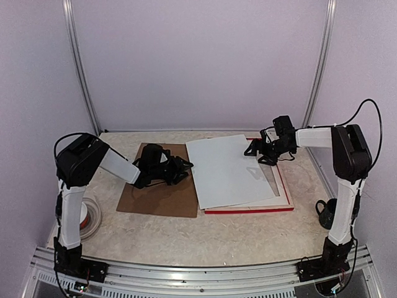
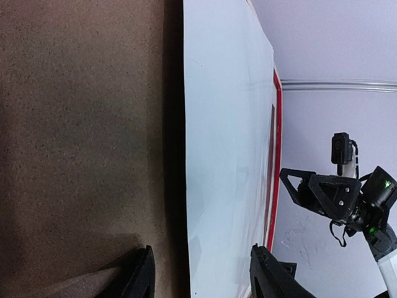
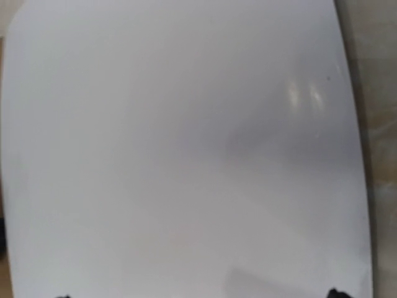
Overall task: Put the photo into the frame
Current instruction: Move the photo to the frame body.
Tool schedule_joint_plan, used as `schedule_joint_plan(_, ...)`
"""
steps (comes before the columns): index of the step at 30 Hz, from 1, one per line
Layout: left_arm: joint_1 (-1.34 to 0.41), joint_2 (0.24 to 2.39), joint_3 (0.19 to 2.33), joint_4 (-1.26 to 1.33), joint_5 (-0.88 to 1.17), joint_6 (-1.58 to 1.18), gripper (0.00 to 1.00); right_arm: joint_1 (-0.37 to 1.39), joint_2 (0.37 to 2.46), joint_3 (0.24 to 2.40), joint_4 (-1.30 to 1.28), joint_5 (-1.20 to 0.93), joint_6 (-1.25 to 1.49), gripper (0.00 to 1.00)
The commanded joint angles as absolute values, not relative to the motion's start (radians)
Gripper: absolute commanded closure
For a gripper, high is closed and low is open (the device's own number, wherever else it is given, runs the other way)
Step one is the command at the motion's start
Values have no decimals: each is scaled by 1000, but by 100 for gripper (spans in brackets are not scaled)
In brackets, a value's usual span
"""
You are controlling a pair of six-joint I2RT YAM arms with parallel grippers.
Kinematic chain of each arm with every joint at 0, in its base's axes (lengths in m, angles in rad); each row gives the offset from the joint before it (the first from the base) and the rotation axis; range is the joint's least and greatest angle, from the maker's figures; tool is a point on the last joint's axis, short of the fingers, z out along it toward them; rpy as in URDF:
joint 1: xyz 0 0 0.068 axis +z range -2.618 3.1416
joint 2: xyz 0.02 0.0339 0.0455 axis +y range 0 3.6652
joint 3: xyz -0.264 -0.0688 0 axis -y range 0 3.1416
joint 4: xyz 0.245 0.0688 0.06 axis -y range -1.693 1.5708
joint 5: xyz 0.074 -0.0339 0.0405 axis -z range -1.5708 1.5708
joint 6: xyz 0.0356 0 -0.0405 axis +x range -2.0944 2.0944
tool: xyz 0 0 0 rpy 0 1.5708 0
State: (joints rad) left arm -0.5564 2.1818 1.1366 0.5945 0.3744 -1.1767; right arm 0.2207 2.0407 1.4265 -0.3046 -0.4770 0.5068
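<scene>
The photo (image 1: 226, 171) lies plain white side up, with no print showing, skewed across the frame (image 1: 248, 210). The frame's red edge shows along the near and right sides, and again in the left wrist view (image 2: 276, 155). My left gripper (image 1: 181, 166) hovers at the sheet's left edge (image 2: 217, 155), open, its dark fingers (image 2: 141, 276) straddling that edge. My right gripper (image 1: 255, 151) is over the sheet's far right part (image 3: 186, 136), open. Only its fingertips (image 3: 334, 292) peek into the bottom of its wrist view.
A brown backing board (image 1: 158, 192) lies left of the frame, under the left gripper (image 2: 80, 124). A white tape roll (image 1: 93, 217) sits by the left arm's base. A dark object (image 1: 325, 213) stands near the right arm's base. White mat (image 1: 279, 189) shows inside the frame.
</scene>
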Motion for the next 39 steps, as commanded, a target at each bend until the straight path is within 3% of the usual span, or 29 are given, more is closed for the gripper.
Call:
schedule_joint_plan(1, -551, 2238, 1102, 790, 432, -1264, 48, 210, 1971, 1399, -267, -497, 498, 11)
schedule_joint_plan(9, -572, 2309, 1123, 937, 475, -1341, 53, 210, 1925, 1363, -267, -495, 493, 11)
schedule_joint_plan(14, -576, 2316, 1127, 984, 490, -1371, 71, 208, 1902, 1354, -278, -478, 479, 10)
schedule_joint_plan(17, -580, 2314, 1136, 980, 499, -1380, 90, 198, 1902, 1347, -284, -474, 474, 10)
schedule_joint_plan(19, -582, 2304, 1140, 960, 503, -1385, 96, 190, 1903, 1342, -283, -477, 474, 10)
schedule_joint_plan(32, -580, 2149, 1088, 736, 506, -1355, 100, 179, 1889, 1324, -290, -470, 454, 10)
schedule_joint_plan(39, -560, 2027, 931, 655, 520, -1294, 100, 178, 1903, 1311, -287, -501, 459, 10)
